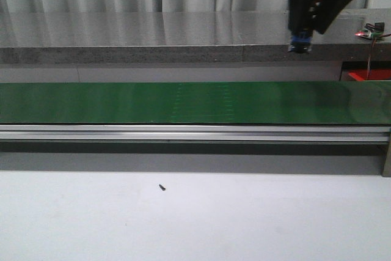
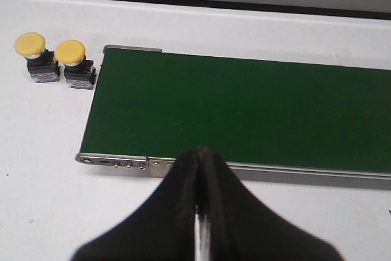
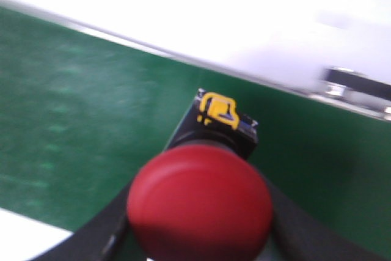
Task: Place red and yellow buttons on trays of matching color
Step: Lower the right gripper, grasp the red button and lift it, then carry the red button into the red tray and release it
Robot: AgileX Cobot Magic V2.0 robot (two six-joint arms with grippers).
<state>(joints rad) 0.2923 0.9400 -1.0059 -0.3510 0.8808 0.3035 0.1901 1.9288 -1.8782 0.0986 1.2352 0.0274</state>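
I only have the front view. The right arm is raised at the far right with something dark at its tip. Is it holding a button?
Observer: Yes, the right gripper grips a red button above the green belt.
Operator: The left gripper is out of my view. What is it doing?
Observer: The left gripper is shut, with nothing between its fingers.
Operator: Any yellow ones?
Observer: Two yellow buttons stand side by side on the white table, just off the belt's end.

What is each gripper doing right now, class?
Left gripper: shut, holding nothing.
Right gripper: shut on the red button.
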